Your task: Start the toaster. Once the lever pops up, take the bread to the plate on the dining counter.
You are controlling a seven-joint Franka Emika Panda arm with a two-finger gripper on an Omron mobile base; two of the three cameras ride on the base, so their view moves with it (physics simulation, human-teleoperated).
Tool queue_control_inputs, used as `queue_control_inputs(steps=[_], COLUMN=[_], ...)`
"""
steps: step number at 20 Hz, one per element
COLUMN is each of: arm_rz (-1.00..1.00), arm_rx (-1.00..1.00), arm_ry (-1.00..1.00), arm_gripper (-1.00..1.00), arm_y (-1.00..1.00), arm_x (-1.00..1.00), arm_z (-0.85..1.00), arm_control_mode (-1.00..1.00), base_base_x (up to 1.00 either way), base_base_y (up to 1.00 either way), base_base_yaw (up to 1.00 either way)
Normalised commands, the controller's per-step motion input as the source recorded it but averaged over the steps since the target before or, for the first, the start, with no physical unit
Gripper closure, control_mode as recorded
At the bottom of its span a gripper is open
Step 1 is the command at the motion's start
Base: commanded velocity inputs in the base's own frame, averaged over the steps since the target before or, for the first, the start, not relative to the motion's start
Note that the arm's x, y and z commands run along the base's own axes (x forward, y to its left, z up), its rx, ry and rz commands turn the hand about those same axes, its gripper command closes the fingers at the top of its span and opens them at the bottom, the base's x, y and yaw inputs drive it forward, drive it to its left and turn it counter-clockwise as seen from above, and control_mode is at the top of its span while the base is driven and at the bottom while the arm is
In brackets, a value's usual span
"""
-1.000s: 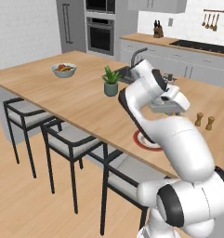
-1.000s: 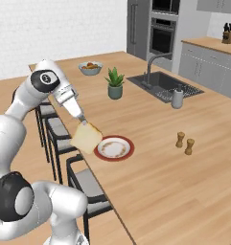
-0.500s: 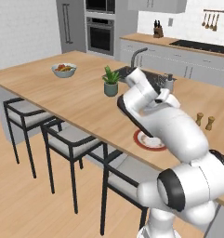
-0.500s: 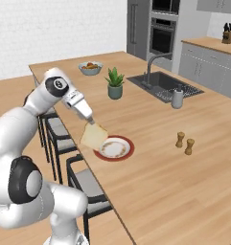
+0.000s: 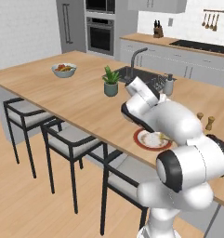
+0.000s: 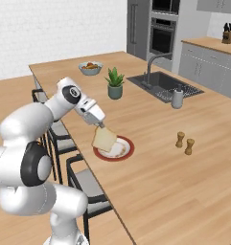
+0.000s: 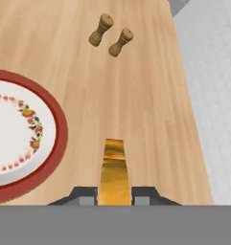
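Lowered since a second ago, closer over the plate [image 6: 114, 148]. Fingers [image 6: 100, 125] clamped on the bread [image 6: 104, 139], narrow gap filled by its crust edge. Bread hanging tilted just below the fingers, above the plate's near rim. Plate beside the fingers on the light-wood counter top [image 6: 184, 182]. Farther ahead, two wooden shakers [image 7: 110, 35]. Beyond, potted plant [image 6: 115, 83], fruit bowl [image 6: 90, 67].

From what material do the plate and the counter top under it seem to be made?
The plate: probably glazed ceramic, given its smooth pale centre, painted fruit ring and solid red rim. The dining counter top: light wood, matte, with faint lengthwise grain; since the scene is rendered, it may equally be laminate.
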Motion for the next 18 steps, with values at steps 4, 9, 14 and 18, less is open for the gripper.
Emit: queue_control_inputs(steps=[4, 9, 14, 18], arm_rz=[0.04, 0.01, 0.00, 0.00], arm_rx=[0.00, 0.03, 0.02, 0.00], arm_ry=[0.07, 0.12, 0.18, 0.17], arm_gripper=[1.00, 1.00, 1.00, 1.00], arm_y=[0.00, -0.05, -0.19, -0.13], arm_x=[0.64, 0.45, 0.26, 0.35], arm_z=[-0.32, -0.38, -0.32, -0.19], arm_control_mode=[-1.00, -1.00, -1.00, -1.00], base_base_x=[0.00, 0.00, 0.00, 0.00], base_base_y=[0.00, 0.00, 0.00, 0.00], base_base_yaw=[0.00, 0.00, 0.00, 0.00])
